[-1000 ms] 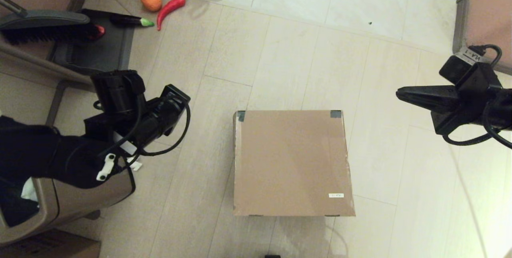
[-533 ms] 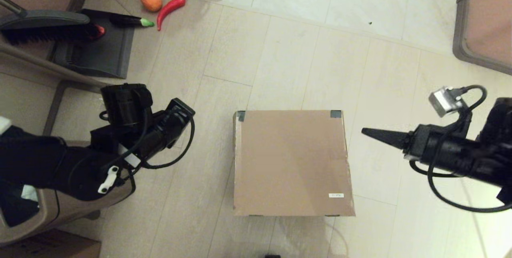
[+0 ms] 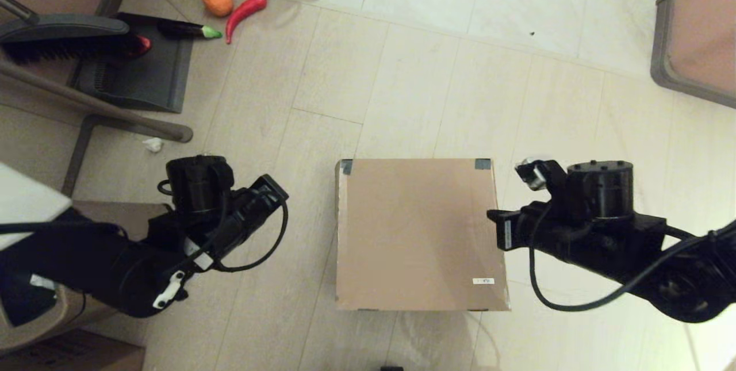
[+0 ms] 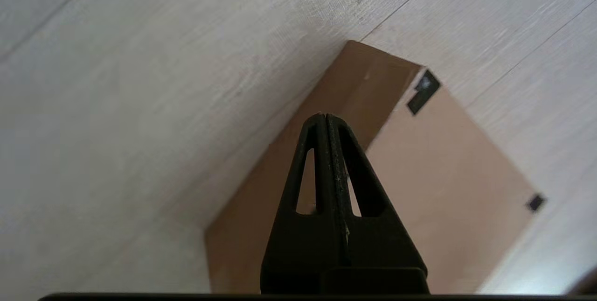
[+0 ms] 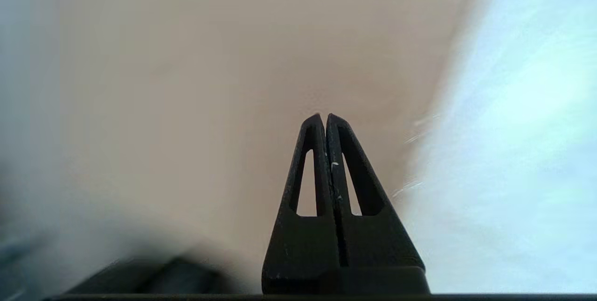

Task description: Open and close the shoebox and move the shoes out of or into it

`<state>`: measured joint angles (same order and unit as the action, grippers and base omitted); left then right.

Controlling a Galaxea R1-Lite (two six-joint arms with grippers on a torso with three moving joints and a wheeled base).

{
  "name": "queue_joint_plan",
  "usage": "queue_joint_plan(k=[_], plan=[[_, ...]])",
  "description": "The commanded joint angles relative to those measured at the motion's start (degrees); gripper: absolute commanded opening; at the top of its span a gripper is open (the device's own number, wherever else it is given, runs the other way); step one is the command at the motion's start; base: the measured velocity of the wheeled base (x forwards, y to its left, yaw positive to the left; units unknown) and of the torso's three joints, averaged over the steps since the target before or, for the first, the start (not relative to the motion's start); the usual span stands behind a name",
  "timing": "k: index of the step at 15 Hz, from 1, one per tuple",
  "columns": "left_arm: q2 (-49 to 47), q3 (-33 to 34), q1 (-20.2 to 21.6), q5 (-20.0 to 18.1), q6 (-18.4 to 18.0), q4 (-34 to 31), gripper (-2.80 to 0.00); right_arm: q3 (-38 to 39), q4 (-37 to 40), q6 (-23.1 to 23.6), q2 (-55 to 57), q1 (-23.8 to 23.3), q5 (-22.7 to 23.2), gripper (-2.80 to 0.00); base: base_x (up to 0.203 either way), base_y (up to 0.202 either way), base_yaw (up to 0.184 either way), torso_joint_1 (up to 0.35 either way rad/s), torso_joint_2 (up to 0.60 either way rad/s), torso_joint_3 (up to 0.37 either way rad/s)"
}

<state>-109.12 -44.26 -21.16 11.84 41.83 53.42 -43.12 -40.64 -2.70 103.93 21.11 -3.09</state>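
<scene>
The shoebox, plain brown cardboard with black tape at its two far lid corners and a small white sticker, stands on the floor with its lid down. The shoes are hidden. My left arm is low on the box's left, a short gap away; in the left wrist view my left gripper is shut and empty, pointing at the shoebox side. My right arm reaches the box's right edge. My right gripper is shut and empty, close against the cardboard.
A taupe trash bin sits under my left arm. A dustpan and brush, toy vegetables and a crumpled scrap lie far left. A metal bar crosses there. Furniture stands far right.
My right arm swung in from the far right and down to the box's right edge. My left arm lowered and moved nearer the box. The lid stayed down.
</scene>
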Motion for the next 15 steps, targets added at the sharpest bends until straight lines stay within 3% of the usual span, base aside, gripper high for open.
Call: queue_joint_plan(k=[1, 4, 11, 15], plan=[[-7.76, -0.39, -0.89, 0.16, -3.8, 6.27, -2.8, -4.04, -0.01, 1.35, 6.71, 0.32, -5.35, -2.8, 0.0, 0.0, 0.0, 0.0, 0.0, 0.0], [-14.38, -2.4, -2.46, 0.35, -8.71, 12.67, -2.8, -7.02, 0.38, 2.81, 9.63, -1.27, -11.4, -2.8, 0.0, 0.0, 0.0, 0.0, 0.0, 0.0], [-16.74, -4.25, -6.79, 0.37, -9.05, 13.29, -2.8, -3.54, -0.84, 2.26, 12.48, -1.77, -11.24, -2.8, 0.0, 0.0, 0.0, 0.0, 0.0, 0.0], [-12.98, -2.37, -7.62, 0.47, -9.2, 13.16, -2.8, -0.9, -0.82, 2.22, 3.41, -3.31, -11.24, -2.8, 0.0, 0.0, 0.0, 0.0, 0.0, 0.0]])
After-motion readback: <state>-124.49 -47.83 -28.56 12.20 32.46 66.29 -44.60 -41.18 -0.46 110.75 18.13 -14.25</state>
